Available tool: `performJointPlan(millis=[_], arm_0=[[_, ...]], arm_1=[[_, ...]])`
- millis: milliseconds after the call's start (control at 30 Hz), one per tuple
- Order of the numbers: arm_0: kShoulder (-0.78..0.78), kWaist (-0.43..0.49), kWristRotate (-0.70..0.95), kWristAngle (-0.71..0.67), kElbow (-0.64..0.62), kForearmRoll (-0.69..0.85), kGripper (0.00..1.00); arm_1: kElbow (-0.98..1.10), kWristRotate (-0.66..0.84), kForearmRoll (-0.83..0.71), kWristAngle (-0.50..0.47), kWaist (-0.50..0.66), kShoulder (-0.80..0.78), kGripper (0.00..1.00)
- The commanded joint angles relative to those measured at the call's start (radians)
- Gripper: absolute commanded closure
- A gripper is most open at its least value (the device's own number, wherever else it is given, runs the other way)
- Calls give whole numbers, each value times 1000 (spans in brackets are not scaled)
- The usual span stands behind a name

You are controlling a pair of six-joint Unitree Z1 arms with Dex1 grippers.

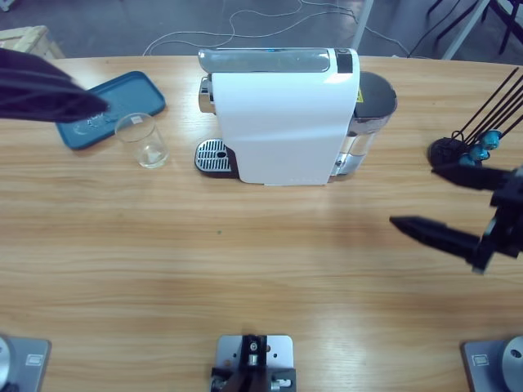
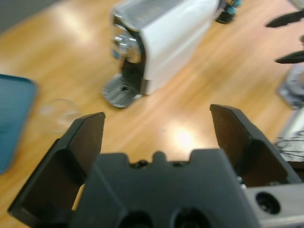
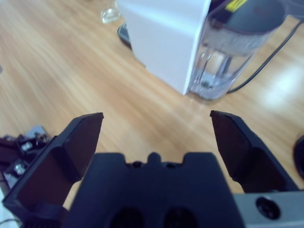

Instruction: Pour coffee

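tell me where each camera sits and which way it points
High view: fixed above the table, looking down on the white coffee machine, glass cup and teal tray; both grippers reach in from the sides.
Left wrist view: on the left arm, looking along the open left gripper toward the machine's drip grate.
Right wrist view: on the right arm, past the open right gripper toward the water tank.
All three views share the machine.

You see a long light-brown wooden table (image 1: 245,269) under glare, a grey floor (image 1: 163,20) beyond (white cables (image 1: 245,20) trailing across it).
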Motion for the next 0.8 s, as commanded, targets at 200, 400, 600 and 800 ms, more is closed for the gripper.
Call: performJointPlan(millis=[200, 400, 600, 800], arm_0=[[230, 228, -442, -421, -95, -234, 23], [252, 288, -614, -464, -92, -347, 45], [312, 290, -679, -495, -80, -366, 119], [362, 303, -713, -563, -69, -366, 119]], arm_1=[[-18, -73, 109, -99, 6, -48, 0], [-13, -68, 94, -113, 6, -30, 0], [0, -68, 75, -118, 6, -34, 0], [2, -68, 71, -118, 6, -34, 0]])
